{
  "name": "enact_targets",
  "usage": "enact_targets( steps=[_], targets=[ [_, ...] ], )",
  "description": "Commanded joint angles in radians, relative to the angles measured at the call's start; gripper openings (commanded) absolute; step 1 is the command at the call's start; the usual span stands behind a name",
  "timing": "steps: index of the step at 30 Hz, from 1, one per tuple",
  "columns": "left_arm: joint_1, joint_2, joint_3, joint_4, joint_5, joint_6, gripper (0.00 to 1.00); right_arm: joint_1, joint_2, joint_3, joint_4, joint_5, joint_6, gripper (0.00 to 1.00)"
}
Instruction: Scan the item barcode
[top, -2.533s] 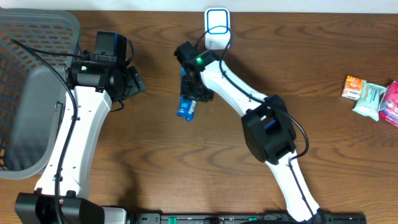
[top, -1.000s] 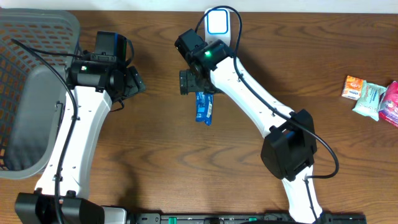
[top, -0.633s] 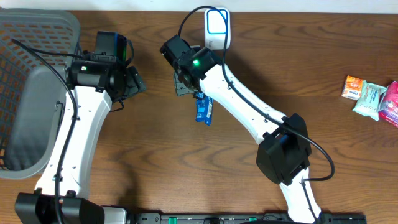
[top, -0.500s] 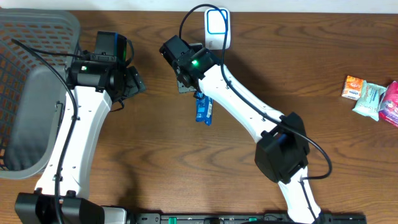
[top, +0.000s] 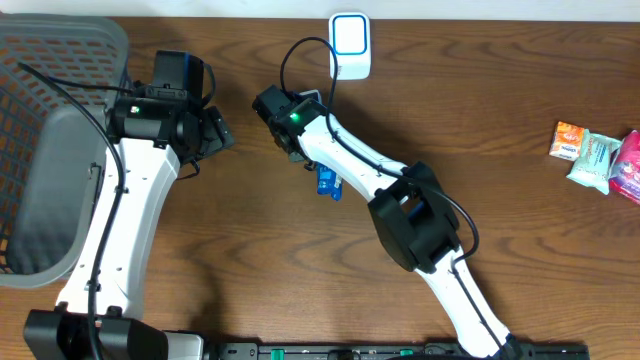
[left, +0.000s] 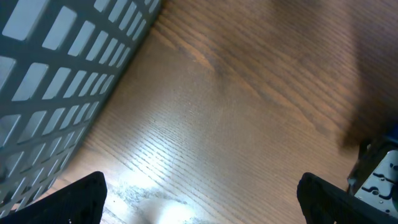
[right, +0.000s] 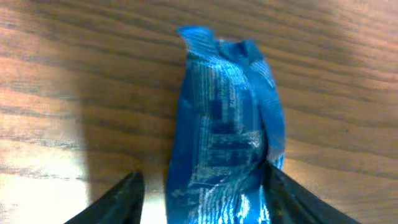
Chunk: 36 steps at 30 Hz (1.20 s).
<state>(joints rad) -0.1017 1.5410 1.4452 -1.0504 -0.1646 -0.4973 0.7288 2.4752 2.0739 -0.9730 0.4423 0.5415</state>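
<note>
A blue packet (right: 224, 124), the item, lies flat on the wooden table between the jaws of my right gripper (right: 208, 205). The right finger touches its edge, while a gap shows beside the left finger (right: 121, 199), so the jaws stand open around it. From overhead only the packet's end (top: 327, 186) shows under the right arm, with the right gripper (top: 318, 170) over it. The white scanner (top: 350, 45) sits at the table's far edge. My left gripper (top: 216, 134) stays open and empty near the basket, its fingers (left: 81, 198) wide apart.
A grey plastic basket (top: 55, 70) fills the left side and its wall (left: 56, 81) is close to the left gripper. Several snack packets (top: 592, 160) lie at the far right edge. A cable runs from the right gripper along the right arm.
The right arm swung left and folded down over the blue packet lying on the table, and its jaws have widened around it. The left arm has not moved.
</note>
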Motion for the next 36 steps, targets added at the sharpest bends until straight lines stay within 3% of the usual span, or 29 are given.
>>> enact_targets(
  steps=[1,10,12,17,23,30,33,36],
  targets=[
    [0.000,-0.005,-0.003,-0.004,-0.020,-0.005,0.98,0.002,0.053,-0.002,-0.003,0.023,-0.008,0.50],
    [0.000,-0.005,-0.003,-0.004,-0.020,-0.005,0.98,-0.022,0.097,-0.002,-0.057,-0.011,-0.005,0.44],
    [0.000,-0.005,-0.003,-0.004,-0.020,-0.005,0.98,-0.035,0.097,-0.002,-0.065,-0.061,-0.010,0.38],
    [0.000,-0.005,-0.003,-0.004,-0.020,-0.005,0.98,-0.089,0.097,-0.002,-0.077,-0.237,-0.050,0.01],
    [0.000,-0.005,-0.003,-0.004,-0.020,-0.005,0.98,-0.184,0.057,0.000,-0.067,-0.706,-0.160,0.01],
    [0.000,-0.005,-0.003,-0.004,-0.020,-0.005,0.98,-0.329,0.014,0.000,-0.068,-1.432,-0.431,0.01],
    [0.000,-0.005,-0.003,-0.004,-0.020,-0.005,0.98,-0.385,0.018,-0.014,-0.084,-1.573,-0.500,0.01],
    [0.000,-0.005,-0.003,-0.004,-0.020,-0.005,0.98,-0.419,0.018,-0.058,-0.079,-1.582,-0.505,0.01]
  ],
)
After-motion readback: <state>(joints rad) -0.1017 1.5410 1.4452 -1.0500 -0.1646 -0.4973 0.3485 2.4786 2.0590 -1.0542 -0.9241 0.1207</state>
